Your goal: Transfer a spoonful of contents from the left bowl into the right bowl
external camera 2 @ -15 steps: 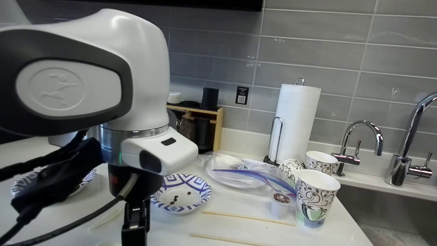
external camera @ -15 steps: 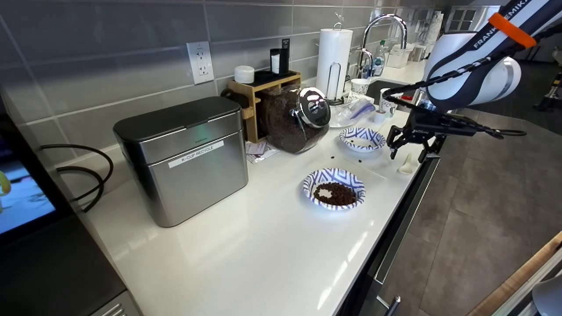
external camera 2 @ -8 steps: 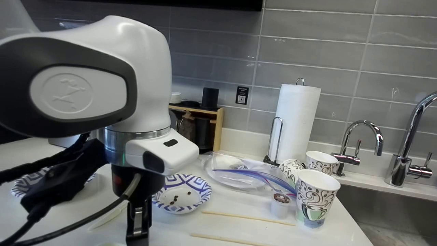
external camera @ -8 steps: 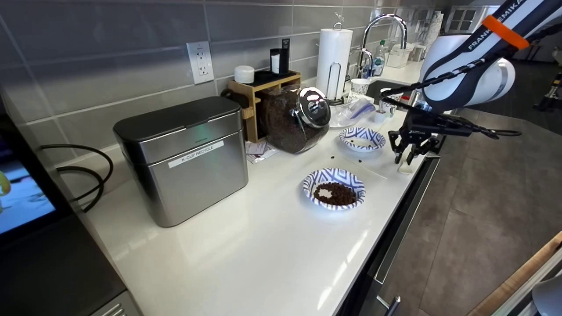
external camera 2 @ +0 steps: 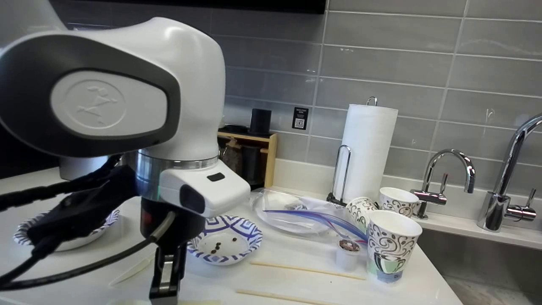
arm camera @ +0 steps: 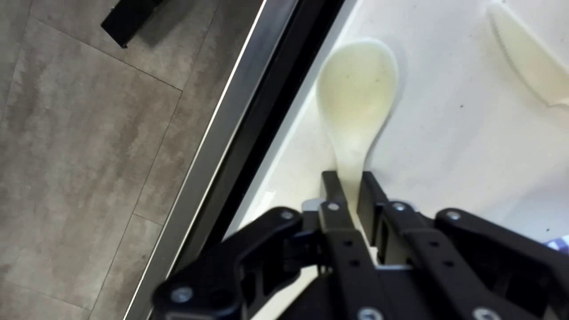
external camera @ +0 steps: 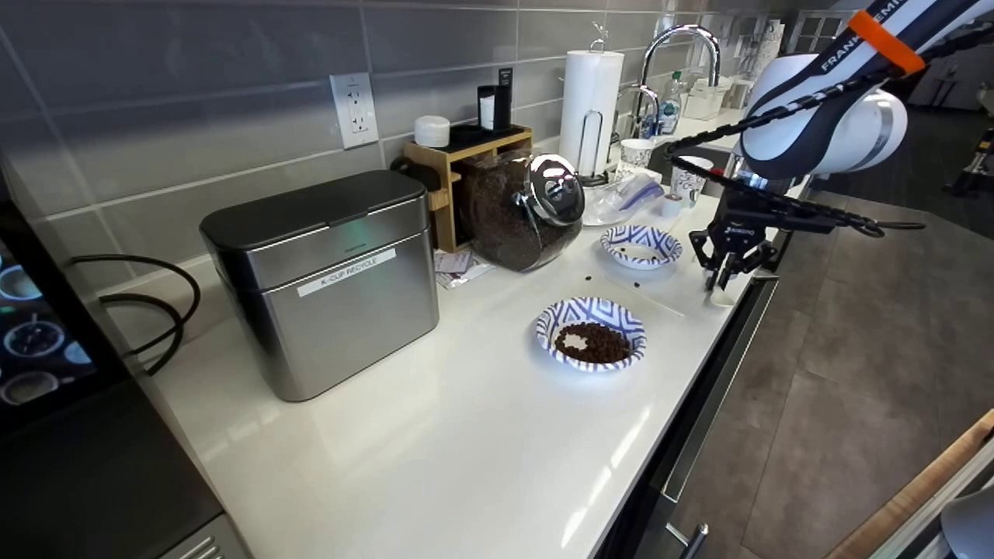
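Spoon [arm camera: 358,89] clamped in end effector [arm camera: 350,178], wrist view; contents [external camera: 607,345] in left bowl [external camera: 590,309], exterior view only.

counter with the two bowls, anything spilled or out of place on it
Yes: in an exterior view, two dark bits lie loose on the counter, between the left bowl and the right bowl; they resemble the left bowl's contents, so probably spilled. In an exterior view, one patterned cup looks tipped, unlike the upright cup nearby.

Clasps the neck of a spoon [arm camera: 355,120] between the fingers [arm camera: 331,184] of the gripper [arm camera: 350,175], with scoop end topmost in the wrist view; includes, at upper right, a knife [arm camera: 535,62] apart on the counter [arm camera: 444,151], at left, floor [arm camera: 89,146].
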